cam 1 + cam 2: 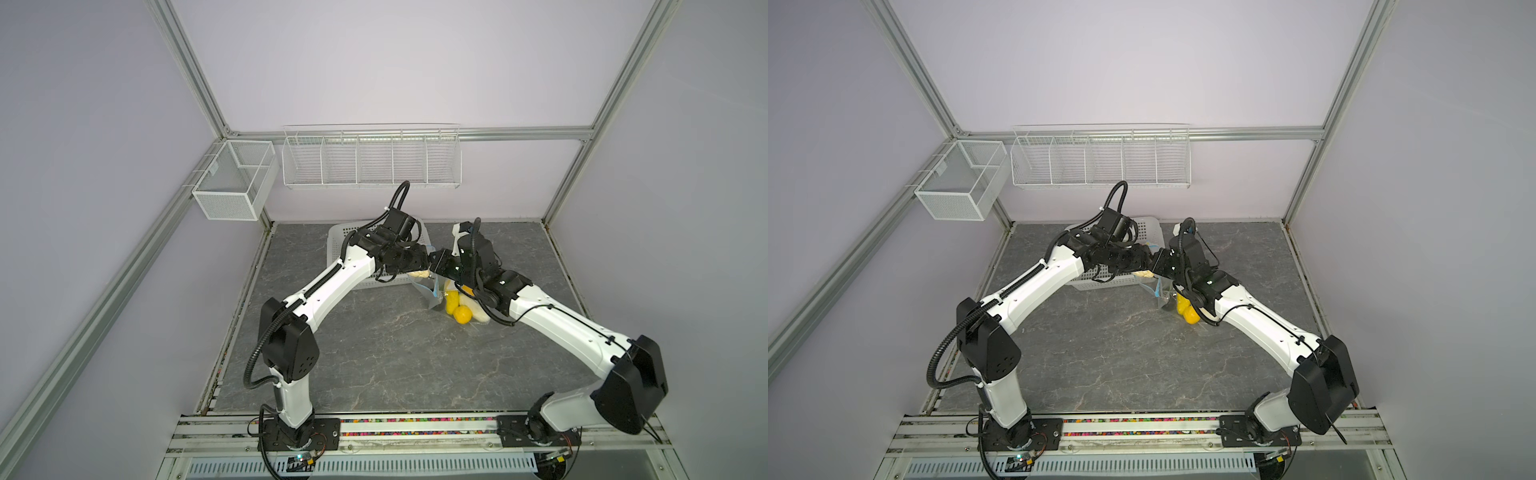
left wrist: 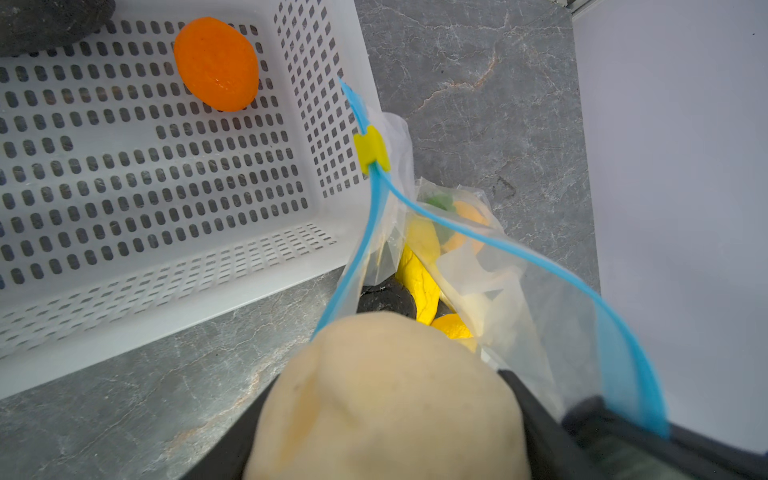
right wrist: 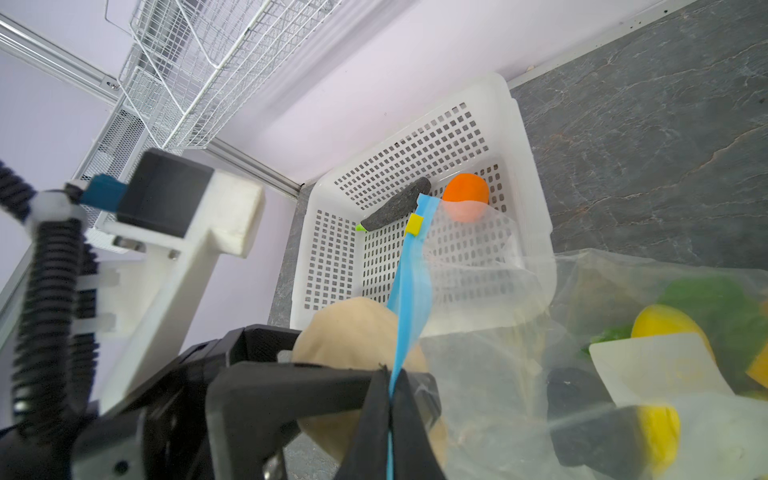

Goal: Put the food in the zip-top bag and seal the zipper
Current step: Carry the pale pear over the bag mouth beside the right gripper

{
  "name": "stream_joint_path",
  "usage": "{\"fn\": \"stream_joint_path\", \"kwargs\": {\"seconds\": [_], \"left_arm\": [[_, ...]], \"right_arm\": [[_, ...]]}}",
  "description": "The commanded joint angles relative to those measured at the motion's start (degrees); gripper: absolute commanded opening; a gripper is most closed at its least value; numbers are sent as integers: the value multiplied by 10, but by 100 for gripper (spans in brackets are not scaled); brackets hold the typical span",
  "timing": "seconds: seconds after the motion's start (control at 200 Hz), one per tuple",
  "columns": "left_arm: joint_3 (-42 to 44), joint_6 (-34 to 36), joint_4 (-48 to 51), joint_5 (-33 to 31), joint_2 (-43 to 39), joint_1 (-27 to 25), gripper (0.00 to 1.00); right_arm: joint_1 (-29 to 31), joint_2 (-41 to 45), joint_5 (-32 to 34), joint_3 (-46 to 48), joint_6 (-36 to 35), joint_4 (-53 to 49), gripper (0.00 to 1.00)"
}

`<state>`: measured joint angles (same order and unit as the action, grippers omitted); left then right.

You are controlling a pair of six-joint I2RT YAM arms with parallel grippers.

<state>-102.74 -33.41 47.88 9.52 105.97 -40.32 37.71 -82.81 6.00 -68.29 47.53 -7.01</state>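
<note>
My left gripper is shut on a beige piece of food, held at the open mouth of the clear zip-top bag. My right gripper is shut on the blue zipper and holds that edge up. A yellow slider sits at the zipper's far end. Yellow, orange, green and black pieces lie inside the bag. An orange piece and a dark grey piece lie in the white perforated basket. In both top views the grippers meet beside the basket.
White wire racks hang on the back wall and a mesh box on the left wall. The bag's white label faces the right wrist camera. The grey marbled tabletop spreads out in front of the arms.
</note>
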Motion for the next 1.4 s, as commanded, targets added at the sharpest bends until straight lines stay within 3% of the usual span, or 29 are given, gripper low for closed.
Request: {"fn": "stream_joint_path", "kwargs": {"seconds": [0.0,0.52,1.069,1.394], "left_arm": [[7,-2,0,-1,8,-6,56],[-14,4,43,-37,36,-10,58],[-31,12,59,-49,39,-12,84],[-30,12,58,-50,38,-12,88]], "right_arm": [[6,17,-1,-14,0,15,6],[6,14,-6,-16,3,18,6],[6,7,-10,-21,3,19,6],[7,8,-11,-18,4,20,6]]}}
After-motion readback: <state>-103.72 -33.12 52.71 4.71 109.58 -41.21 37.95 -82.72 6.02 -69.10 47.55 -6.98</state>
